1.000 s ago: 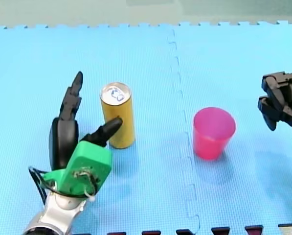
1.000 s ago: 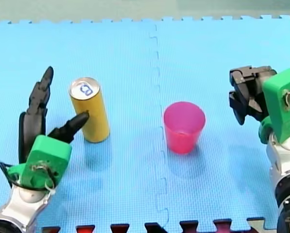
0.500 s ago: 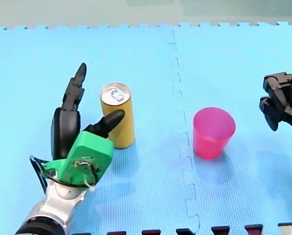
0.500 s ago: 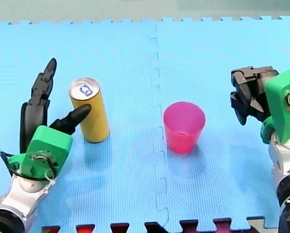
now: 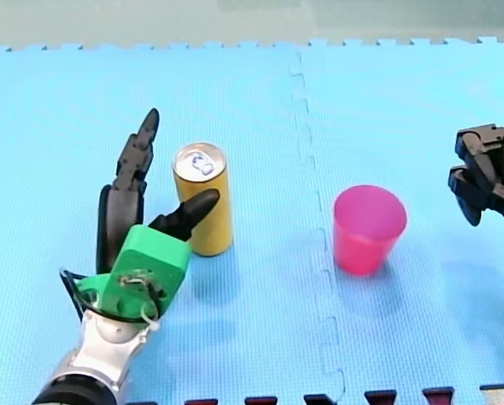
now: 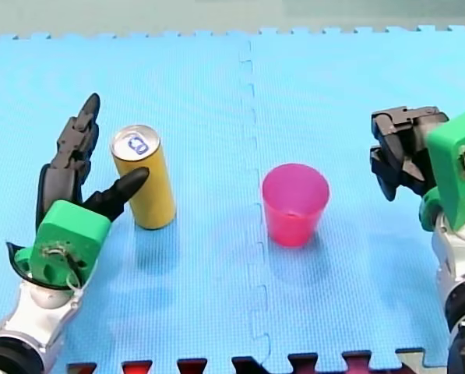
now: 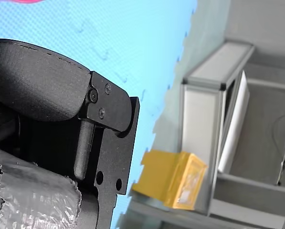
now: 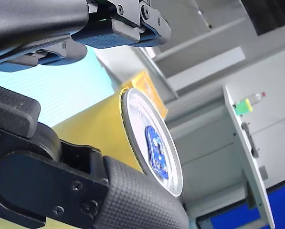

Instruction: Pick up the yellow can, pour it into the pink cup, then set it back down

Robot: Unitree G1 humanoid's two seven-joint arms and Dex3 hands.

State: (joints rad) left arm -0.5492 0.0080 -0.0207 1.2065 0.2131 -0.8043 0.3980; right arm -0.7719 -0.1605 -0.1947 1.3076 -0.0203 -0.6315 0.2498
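The yellow can (image 5: 214, 229) stands upright on the blue mat, left of centre, its silver lid (image 8: 152, 143) facing up. My left hand (image 5: 172, 169) is open around it: the long fingers (image 5: 138, 160) rise beside the can's left side, and the thumb (image 5: 188, 215) crosses its front. I cannot tell whether thumb and can touch. The second wrist view shows the can between those fingers. The pink cup (image 5: 369, 228) stands upright and apart, right of the mat seam. My right hand (image 5: 481, 179) hovers at the right edge, open and holding nothing.
The blue foam mat (image 5: 260, 321) has a jigsaw seam (image 5: 306, 152) running between can and cup. Its far edge runs along the top of the head views. A metal shelf with a yellow box (image 7: 173, 179) stands beyond the mat.
My left hand has moved forward, so its fingers reach further along the can's left side and the thumb lies across its front. Can, cup and right hand have stayed put.
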